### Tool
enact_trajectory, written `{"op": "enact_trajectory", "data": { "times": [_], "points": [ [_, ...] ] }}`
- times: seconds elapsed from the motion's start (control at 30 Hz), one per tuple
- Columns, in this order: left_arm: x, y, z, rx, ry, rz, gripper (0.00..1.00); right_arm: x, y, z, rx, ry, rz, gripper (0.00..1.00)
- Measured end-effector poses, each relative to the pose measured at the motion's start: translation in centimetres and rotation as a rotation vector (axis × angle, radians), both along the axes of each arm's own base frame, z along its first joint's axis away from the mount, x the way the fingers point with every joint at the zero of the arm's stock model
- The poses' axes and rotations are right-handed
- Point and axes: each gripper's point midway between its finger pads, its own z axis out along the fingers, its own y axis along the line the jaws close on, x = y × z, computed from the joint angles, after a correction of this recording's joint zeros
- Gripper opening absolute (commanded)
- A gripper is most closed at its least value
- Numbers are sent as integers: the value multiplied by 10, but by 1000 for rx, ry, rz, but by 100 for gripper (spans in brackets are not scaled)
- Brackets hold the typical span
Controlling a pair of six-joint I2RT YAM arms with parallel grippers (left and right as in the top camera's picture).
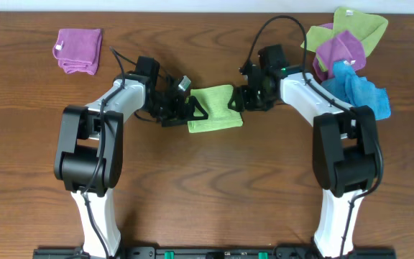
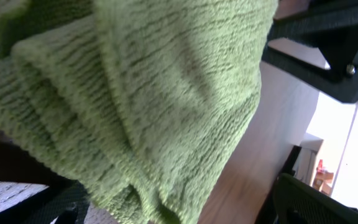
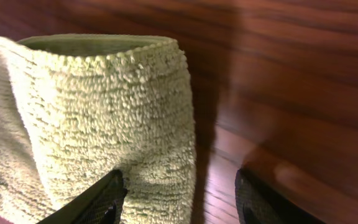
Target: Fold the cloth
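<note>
Across the dark brown wooden table (image 1: 207, 187), seen from overhead, the cloth (image 1: 214, 108) lies at the centre between the left gripper (image 1: 185, 109) and the right gripper (image 1: 237, 101), one at each side edge. A folded purple cloth (image 1: 77, 49) sits at the far left corner. A heap of green, purple and blue cloths (image 1: 347, 54) lies far right. Only the left wrist view shows a bright room (image 2: 347, 143) past the table edge, and that gripper's jaws spread wide with nothing pinched. Only the right wrist view shows the cloth's edge standing as a rounded loop. Its jaws are part-way apart, one finger (image 3: 101, 202) against the cloth and the other clear. The cloth is lime-green, nubbly, doubled into a rough rectangle.
</note>
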Motion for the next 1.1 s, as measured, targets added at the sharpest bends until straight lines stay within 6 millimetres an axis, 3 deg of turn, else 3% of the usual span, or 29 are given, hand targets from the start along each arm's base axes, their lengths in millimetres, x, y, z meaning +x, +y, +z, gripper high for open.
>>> {"op": "enact_trajectory", "data": {
  "times": [0.17, 0.2, 0.27, 0.33, 0.53, 1.1],
  "points": [
    [0, 3, -2, 36, 5, 25, 96, -8, 20, 0, 12, 3, 40, 58],
    [0, 4, -2, 40, 5, 31, 100, -9, 22, 0, 13, 3, 44, 59],
    [0, 5, -2, 46, 10, 48, 80, -10, 23, 0, 15, 5, 46, 58],
    [0, 8, -8, 76, 8, 59, 69, -10, 24, 0, 20, 9, 45, 57],
    [1, 10, -9, 86, 32, 99, 84, -11, 28, 3, 47, 13, 49, 56],
    [8, 0, -9, 66, 51, 140, 80, -14, 40, 5, 128, 32, 72, 54]
  ]
}}
